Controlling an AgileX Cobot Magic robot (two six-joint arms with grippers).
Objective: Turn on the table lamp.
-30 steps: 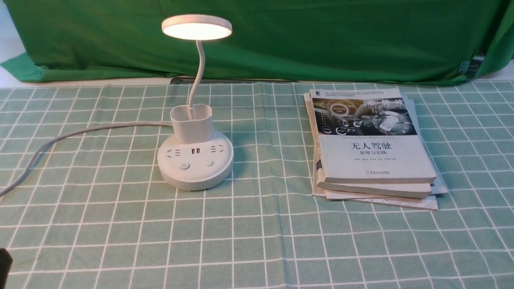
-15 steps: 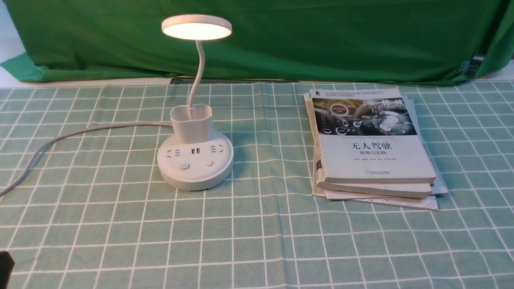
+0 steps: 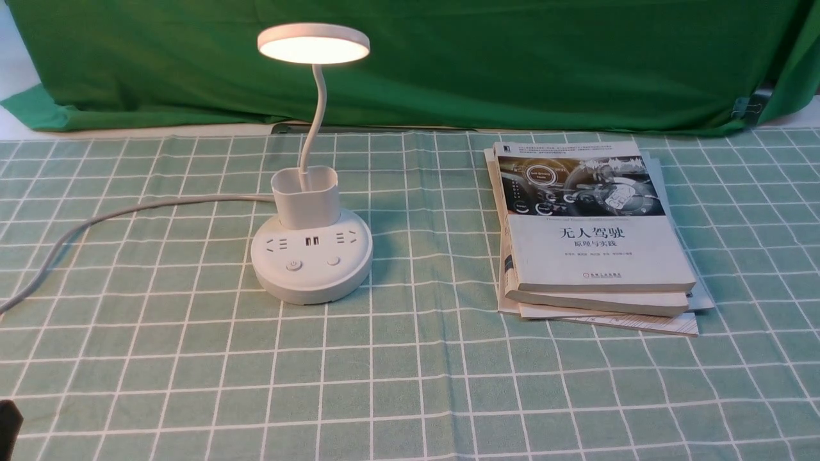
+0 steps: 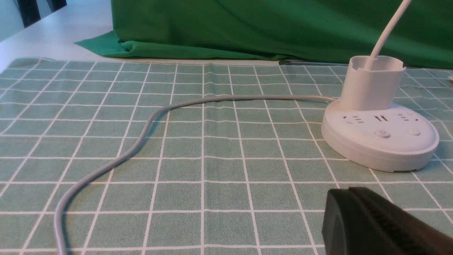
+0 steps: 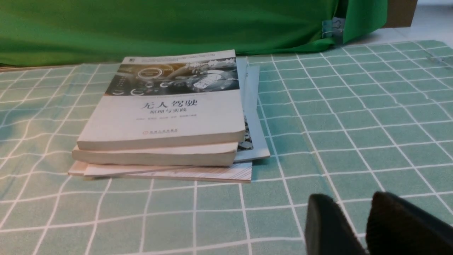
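White table lamp (image 3: 312, 256) glows, well apart from the stacked books (image 3: 596, 250).

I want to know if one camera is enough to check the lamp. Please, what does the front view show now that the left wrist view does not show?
Only the front view: the lamp's lit disc head, and the stack of books with its top cover readable; at most a small pale edge shows at the side of the left wrist view.

Only the left wrist view: the far left corner of the checked cloth.

Both: the lamp's round base with two buttons, its cup-shaped holder, the cord, the green curtain, and part of the left tool.
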